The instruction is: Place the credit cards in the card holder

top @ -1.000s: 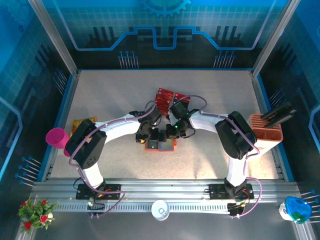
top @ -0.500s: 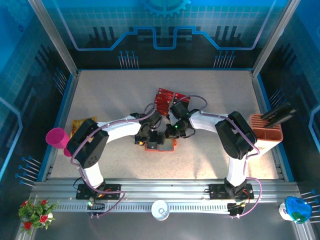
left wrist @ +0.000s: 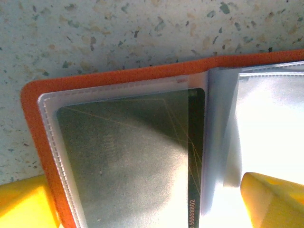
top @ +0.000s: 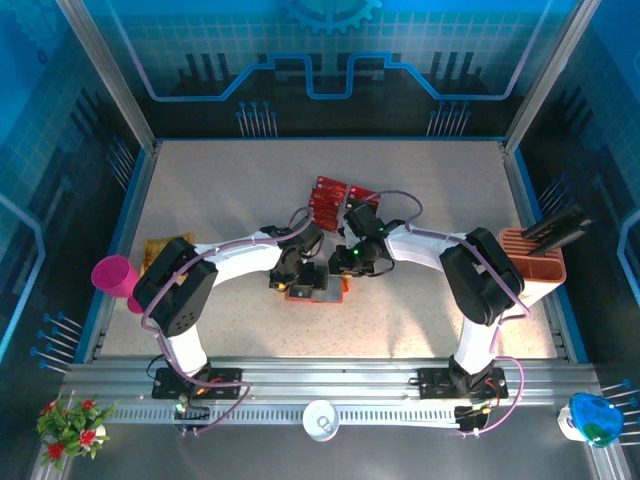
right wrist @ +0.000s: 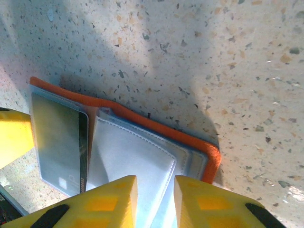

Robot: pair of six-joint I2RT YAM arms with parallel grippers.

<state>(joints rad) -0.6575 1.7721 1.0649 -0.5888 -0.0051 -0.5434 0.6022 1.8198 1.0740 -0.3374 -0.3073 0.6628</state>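
Your card holder (top: 320,292) lies open in the middle of the table (top: 220,200), just on the near side of the red credit cards (top: 326,196). A dark card (left wrist: 128,156) sits inside one clear pocket (left wrist: 109,102). Your left gripper (left wrist: 147,199) stands wide open over the holder. The right gripper (right wrist: 156,202) hangs above it with fingers only slightly apart.
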